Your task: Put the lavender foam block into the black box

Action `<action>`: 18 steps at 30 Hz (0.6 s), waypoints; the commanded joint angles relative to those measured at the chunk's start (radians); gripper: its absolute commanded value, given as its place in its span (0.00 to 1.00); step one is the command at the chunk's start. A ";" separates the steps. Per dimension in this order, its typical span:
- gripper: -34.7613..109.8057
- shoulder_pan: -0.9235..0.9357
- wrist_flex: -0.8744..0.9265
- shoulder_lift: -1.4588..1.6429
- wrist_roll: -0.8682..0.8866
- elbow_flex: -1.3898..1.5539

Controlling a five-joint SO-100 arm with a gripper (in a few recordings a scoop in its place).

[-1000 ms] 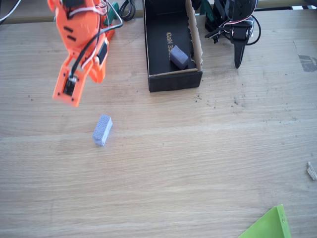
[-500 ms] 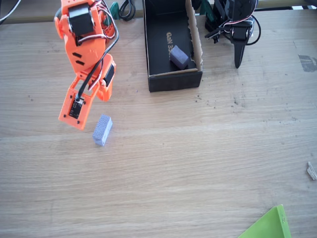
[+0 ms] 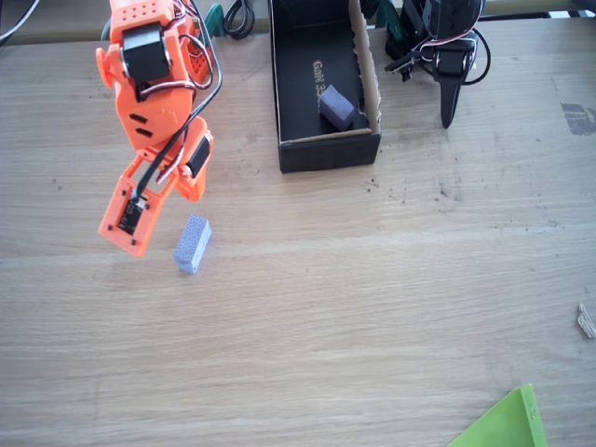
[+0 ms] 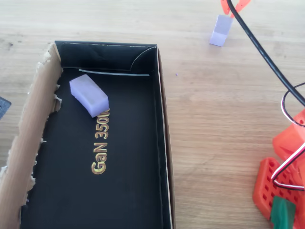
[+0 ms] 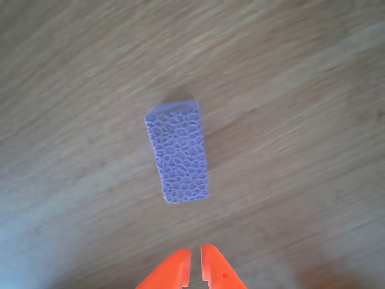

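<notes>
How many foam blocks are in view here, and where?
2. The pale lavender speckled foam block lies on the wooden table beside the orange gripper; the darker greyish-purple foam block sits inside the black cardboard box.

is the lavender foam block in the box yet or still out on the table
Out. The lavender foam block lies on bare wood, apart from the black box.

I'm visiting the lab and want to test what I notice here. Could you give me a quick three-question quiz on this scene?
1. True or false: the lavender foam block already lies inside the black box.
2. What lies in the box on the gold lettering? A) green card B) darker purple block C) cable
3. In the wrist view, are the fingertips of the orange gripper nearly together or spread wide?

Key: 1 false, it lies on the wooden table. 2 B. 3 nearly together, short of the block.
</notes>
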 commanded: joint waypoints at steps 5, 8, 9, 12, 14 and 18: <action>0.24 0.026 0.009 -0.078 0.006 -0.121; 0.24 0.023 0.011 -0.104 0.005 -0.160; 0.24 0.021 0.011 -0.104 0.006 -0.160; 0.24 0.018 0.011 -0.100 -0.003 -0.160; 0.24 0.018 0.012 -0.092 -0.009 -0.155; 0.31 0.017 0.012 -0.086 -0.021 -0.156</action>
